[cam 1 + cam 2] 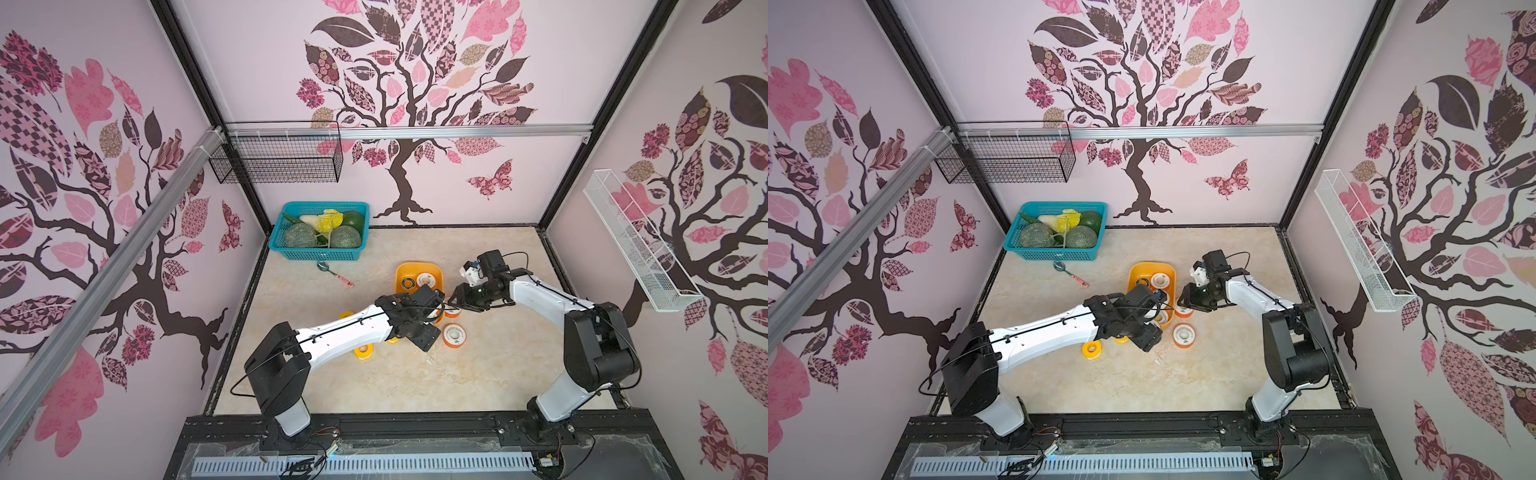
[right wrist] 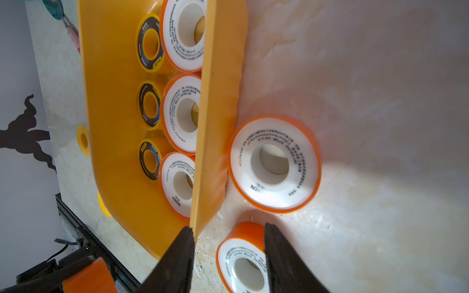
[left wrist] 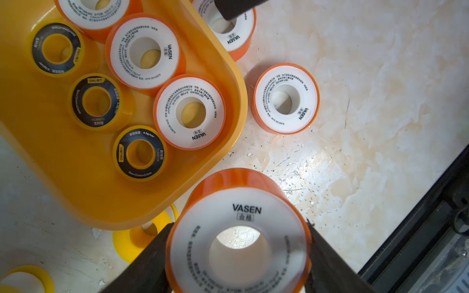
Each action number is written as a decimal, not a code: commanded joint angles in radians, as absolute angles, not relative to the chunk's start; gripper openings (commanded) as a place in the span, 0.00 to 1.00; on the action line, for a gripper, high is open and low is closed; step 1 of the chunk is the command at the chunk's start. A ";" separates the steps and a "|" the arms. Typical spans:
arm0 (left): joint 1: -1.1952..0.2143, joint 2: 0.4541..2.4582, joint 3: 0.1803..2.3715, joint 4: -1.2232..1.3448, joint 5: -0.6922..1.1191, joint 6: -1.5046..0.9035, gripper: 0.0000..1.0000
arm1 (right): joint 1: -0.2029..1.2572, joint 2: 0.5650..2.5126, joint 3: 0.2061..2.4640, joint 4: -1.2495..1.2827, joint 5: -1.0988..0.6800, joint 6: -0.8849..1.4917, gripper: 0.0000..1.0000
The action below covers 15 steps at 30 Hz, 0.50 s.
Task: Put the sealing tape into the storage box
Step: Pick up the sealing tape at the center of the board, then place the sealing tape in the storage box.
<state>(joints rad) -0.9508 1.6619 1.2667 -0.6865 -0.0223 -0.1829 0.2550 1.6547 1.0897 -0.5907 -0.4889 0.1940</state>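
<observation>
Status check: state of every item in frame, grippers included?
left gripper: shut on held orange roll, near storage box corner.
right gripper: open, jaws empty above orange rolls on table.
storage box: upright, six rolls inside.
third orange roll: flat on table, outside storage box.
yellow roll: flat on table, outside storage box.
spoon: lying on table.
teal basket: filled with produce.

Left gripper (image 3: 237,236), mine, clamped on an orange-rimmed VASEN tape roll (image 3: 238,200), label facing my camera.

- Ten o'clock: storage box (image 3: 76,182), six rolls (image 3: 144,50) lying flat inside.
- One o'clock: loose orange roll (image 3: 286,99) on the marbled table (image 3: 380,76).
- Twelve: another roll (image 3: 236,40), partly under a dark bar (image 3: 236,9).
- Eight: yellow roll (image 3: 127,243) just beside the box.
</observation>
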 commanded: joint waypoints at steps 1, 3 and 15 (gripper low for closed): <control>-0.910 1.633 1.300 -0.709 -0.015 -0.173 0.71 | 0.256 1.669 1.133 -0.581 -0.542 0.182 0.45; -0.884 1.635 1.325 -0.712 -0.006 -0.172 0.71 | 0.256 1.667 1.136 -0.578 -0.558 0.182 0.44; -0.770 1.795 1.548 -0.756 -0.009 -0.176 0.71 | 0.258 1.748 1.194 -0.520 -0.588 0.240 0.25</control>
